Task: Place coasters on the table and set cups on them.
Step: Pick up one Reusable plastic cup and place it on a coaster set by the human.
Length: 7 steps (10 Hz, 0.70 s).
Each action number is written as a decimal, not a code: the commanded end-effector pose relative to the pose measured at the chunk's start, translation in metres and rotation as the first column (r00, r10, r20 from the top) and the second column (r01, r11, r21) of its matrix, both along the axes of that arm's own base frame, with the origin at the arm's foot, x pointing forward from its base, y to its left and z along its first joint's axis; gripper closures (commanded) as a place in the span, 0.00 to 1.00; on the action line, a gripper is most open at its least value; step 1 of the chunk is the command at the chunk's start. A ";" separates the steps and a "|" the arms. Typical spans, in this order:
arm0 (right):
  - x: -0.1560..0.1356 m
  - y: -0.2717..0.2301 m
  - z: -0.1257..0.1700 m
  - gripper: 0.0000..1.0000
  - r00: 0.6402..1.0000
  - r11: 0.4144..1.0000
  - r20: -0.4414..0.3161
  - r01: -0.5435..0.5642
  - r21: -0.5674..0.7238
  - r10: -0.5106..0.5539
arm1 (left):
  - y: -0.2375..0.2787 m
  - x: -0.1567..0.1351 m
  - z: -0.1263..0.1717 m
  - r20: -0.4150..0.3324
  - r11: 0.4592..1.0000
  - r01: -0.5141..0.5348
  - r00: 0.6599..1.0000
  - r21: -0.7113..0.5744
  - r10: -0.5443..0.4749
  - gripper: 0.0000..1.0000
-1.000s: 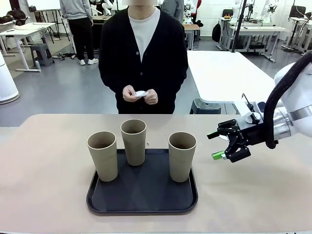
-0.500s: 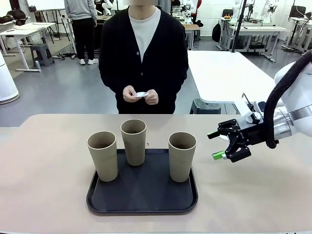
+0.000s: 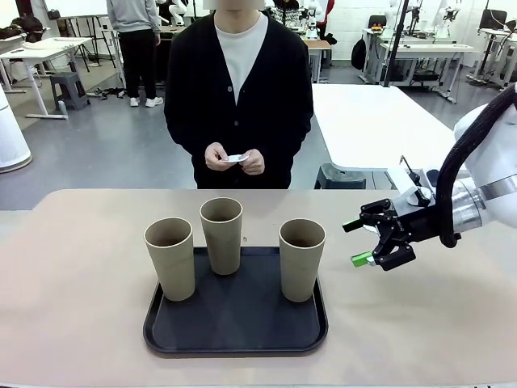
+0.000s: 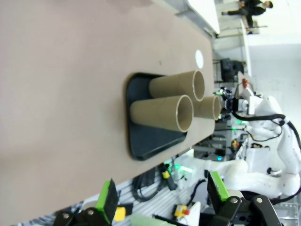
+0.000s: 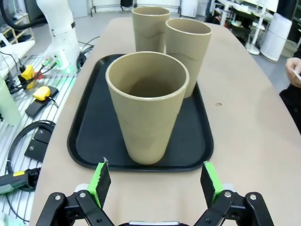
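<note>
Three tan cups (image 3: 170, 259) (image 3: 221, 235) (image 3: 301, 259) stand upright on a black tray (image 3: 234, 327) in the middle of the beige table (image 3: 73, 250). Across the table a person holds small white coasters (image 3: 235, 158) in both hands at waist height. My right gripper (image 3: 365, 241) hovers open just right of the rightmost cup, a little above the tabletop. In the right wrist view that cup (image 5: 146, 108) stands straight ahead of the open right gripper (image 5: 154, 181). In the left wrist view the left gripper (image 4: 162, 197) is open and empty, off the table's left end, facing the cups (image 4: 162, 113).
A white rectangular table (image 3: 371, 121) stands behind on the right. Bare tabletop lies to the left and front of the tray, and a white coaster lies to its right. Cables and small boxes (image 5: 28, 94) lie on a slatted metal surface off the table's edge in the right wrist view.
</note>
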State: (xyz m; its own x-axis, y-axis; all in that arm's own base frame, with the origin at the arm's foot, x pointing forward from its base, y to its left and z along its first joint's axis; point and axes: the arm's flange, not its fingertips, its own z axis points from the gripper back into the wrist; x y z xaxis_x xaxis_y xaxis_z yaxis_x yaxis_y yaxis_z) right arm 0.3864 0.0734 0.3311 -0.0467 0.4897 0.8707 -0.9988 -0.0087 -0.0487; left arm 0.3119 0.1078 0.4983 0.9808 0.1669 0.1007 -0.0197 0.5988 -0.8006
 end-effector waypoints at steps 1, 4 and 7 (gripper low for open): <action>0.006 0.002 -0.011 0.00 0.995 0.995 -0.035 -0.087 0.039 0.088 | 0.000 0.000 0.000 0.004 1.000 -0.005 1.000 -0.009 0.005 0.00; 0.006 0.020 -0.028 0.00 0.986 0.988 -0.068 -0.149 0.048 0.152 | 0.000 0.000 0.000 0.004 1.000 -0.005 1.000 -0.009 0.005 0.00; 0.011 0.031 -0.037 0.00 0.987 0.985 -0.035 -0.155 0.069 0.158 | 0.000 0.000 0.000 0.004 1.000 -0.005 1.000 -0.009 0.005 0.00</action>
